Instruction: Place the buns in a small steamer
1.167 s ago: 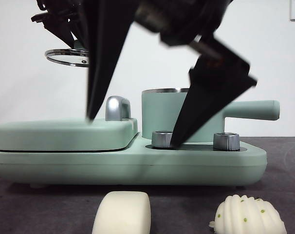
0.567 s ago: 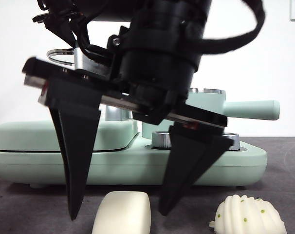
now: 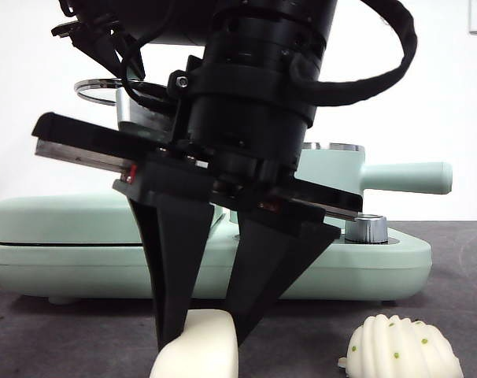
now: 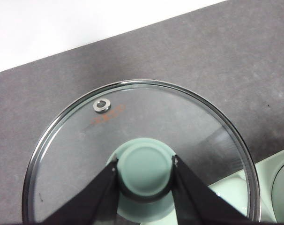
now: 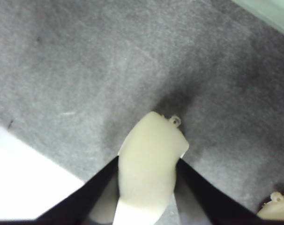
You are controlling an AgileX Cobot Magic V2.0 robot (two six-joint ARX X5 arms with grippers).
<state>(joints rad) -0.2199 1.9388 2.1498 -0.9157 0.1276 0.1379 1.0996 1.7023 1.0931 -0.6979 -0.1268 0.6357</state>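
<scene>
Step in hand: grabbing bun one. My right gripper pinches the smooth bun low on the bench. My left gripper clamps the lid knob, lid held aloft. Next: lift, carry over the open steamer, release. Count: two buns, ridged bun untouched; one steamer, one lid.

A flat mint-green griddle lies behind the black fingers and stretches out to one side of them, on a long mint-green base. A steel knob stands on that base at the fingers' other side. Dark grey tabletop runs beneath them, and a white wall rises well behind.
</scene>
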